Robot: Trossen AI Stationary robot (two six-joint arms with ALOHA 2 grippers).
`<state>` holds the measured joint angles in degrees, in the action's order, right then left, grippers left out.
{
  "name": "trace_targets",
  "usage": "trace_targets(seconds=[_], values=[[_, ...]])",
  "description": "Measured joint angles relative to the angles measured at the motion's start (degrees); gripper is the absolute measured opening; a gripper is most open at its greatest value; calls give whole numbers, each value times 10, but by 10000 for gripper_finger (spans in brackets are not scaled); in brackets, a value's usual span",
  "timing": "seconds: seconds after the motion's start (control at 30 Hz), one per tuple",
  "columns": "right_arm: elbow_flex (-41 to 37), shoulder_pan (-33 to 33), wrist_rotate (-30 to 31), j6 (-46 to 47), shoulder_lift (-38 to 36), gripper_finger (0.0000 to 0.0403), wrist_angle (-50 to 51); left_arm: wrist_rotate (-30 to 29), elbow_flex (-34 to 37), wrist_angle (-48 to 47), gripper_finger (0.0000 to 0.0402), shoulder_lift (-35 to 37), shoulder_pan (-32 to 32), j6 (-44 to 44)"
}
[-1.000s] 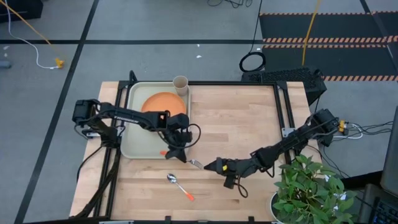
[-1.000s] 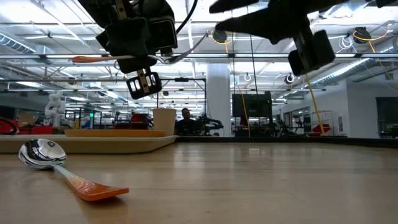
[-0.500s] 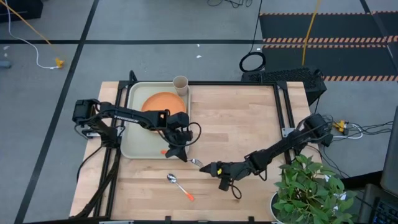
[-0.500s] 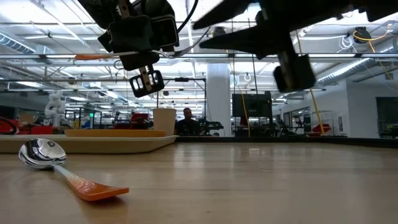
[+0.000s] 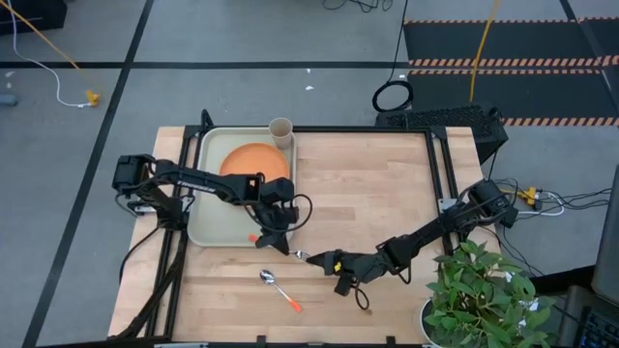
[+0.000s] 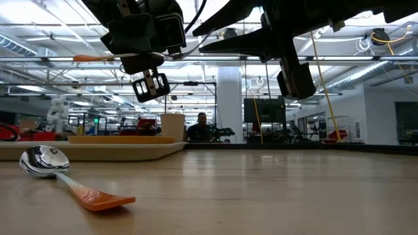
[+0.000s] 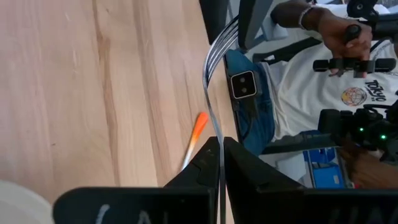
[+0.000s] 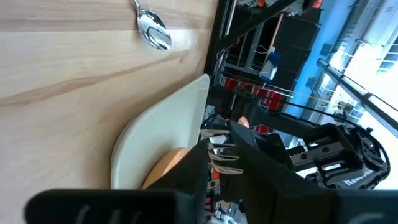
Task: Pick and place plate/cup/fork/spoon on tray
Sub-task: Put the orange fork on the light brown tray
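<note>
Fork (image 5: 290, 253) held in air between my two end effectors, just off the tray (image 5: 205, 224) corner.
My left end effector (image 5: 272, 241) clamped on its handle; my right end effector (image 5: 319, 259) fingers around the tines, grip uncertain; spoon (image 5: 279, 288) on table (image 5: 368, 184); plate (image 5: 253, 159), cup (image 5: 280, 130) on tray.

A pale beige-green rectangular tray (image 5: 205, 208) with rounded corners lay on the wooden surface (image 5: 377, 193). A round orange plate (image 5: 253, 159) lay flat inside it. A small tan cup (image 5: 280, 131) stood upright at the tray's far corner, beside the plate. An orange-handled fork (image 5: 280, 247) was held in the air just off the tray's near corner. An orange-handled spoon (image 5: 280, 288) lay flat on the surface, apart from the tray.
</note>
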<state>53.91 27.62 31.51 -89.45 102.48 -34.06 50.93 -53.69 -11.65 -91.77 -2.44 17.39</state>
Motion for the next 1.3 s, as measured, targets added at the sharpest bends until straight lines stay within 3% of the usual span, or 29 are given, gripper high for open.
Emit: trace_targets(seconds=[0.17,0.3,0.53,0.7,0.97,1.3], values=[[0,0,0,3,0,12,6,0,0,-1,7,0,0,-1],[-1,-1,-1,12,0,9,11,-2,0,2,13,0,0,-2],[-1,-5,-1,47,0,1,16,-52,0,32,102,0,0,-26],[-1,-12,-4,93,0,0,13,-102,0,50,151,3,13,-104],[-1,-25,-35,184,0,0,-6,-232,0,27,161,66,55,-237],[-1,-54,-109,270,0,0,-13,-432,0,-74,161,149,133,-288]])
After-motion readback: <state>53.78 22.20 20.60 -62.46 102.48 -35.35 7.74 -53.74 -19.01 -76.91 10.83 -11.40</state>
